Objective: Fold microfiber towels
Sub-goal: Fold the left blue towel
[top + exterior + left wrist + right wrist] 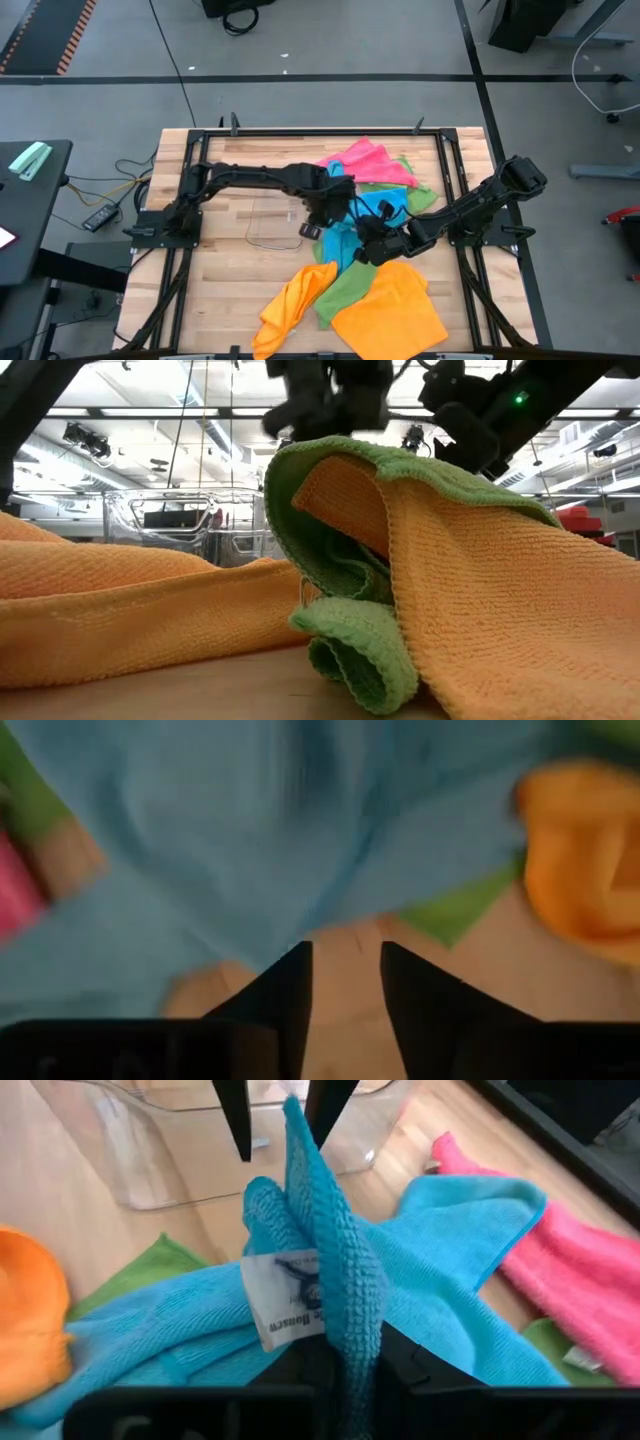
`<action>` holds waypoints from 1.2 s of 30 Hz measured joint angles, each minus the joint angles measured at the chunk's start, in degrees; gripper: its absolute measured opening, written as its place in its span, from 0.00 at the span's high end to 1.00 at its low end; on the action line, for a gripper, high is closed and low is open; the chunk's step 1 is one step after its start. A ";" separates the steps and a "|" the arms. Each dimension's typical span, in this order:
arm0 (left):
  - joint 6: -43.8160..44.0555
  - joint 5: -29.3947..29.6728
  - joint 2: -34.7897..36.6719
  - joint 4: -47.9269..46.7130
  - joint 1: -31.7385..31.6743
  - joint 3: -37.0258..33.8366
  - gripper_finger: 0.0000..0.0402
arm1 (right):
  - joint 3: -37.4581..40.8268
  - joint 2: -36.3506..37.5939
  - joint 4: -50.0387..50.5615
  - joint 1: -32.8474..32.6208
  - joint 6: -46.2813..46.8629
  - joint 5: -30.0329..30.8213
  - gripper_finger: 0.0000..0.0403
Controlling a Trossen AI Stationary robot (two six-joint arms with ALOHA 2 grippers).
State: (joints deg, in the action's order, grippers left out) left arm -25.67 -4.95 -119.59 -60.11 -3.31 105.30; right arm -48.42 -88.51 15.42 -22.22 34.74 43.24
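Right end effector (345, 1370) clenched on a bunched edge of the blue towel (420, 1270), mid-worktop (220, 290). Left end effector (345, 985), just beside it, released over the same towel; pinched fold stands upright between them.

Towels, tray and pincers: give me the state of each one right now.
Blue towel: bunched, a fold pinched upright.
Right pincer: shut on blue towel.
Left pincer: open, empty, over the blue towel.
Pink towel: crumpled, unfolded.
Green towel: crumpled between the orange ones.
Orange towels: crumpled, unfolded.
Clear tray: upright, empty.
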 joint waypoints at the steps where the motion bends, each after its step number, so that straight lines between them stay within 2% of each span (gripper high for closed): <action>1: 0.05 -0.02 -0.07 -0.23 -0.43 -0.66 0.64 | 0.00 0.01 0.00 0.00 0.58 -0.35 0.91; 5: 0.00 0.57 0.01 1.66 -1.44 -2.98 0.58 | 0.04 1.72 1.94 0.00 4.01 -0.47 0.91; 10: -2.83 4.43 -0.02 7.54 -0.89 -4.37 0.56 | 0.07 5.28 4.51 0.11 4.49 -0.47 0.91; 16: -3.06 4.73 -0.84 9.91 -0.62 -4.57 0.56 | 0.07 7.84 6.74 0.07 5.88 -1.11 0.91; 23: -3.82 4.72 -1.33 8.87 -0.62 -4.58 0.56 | 0.07 7.91 9.41 0.09 10.81 -2.22 0.91; 31: -3.71 4.78 -2.80 9.20 0.53 -4.55 0.60 | 0.07 7.91 9.42 0.09 12.16 -2.20 0.91; 36: -3.69 9.59 -3.26 10.18 1.08 -4.55 0.60 | 0.07 7.91 9.38 0.07 12.31 -2.20 0.91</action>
State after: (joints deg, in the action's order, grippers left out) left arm -29.36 4.64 -122.85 -49.93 -2.22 100.75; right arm -48.36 -80.60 24.80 -22.15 47.05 41.04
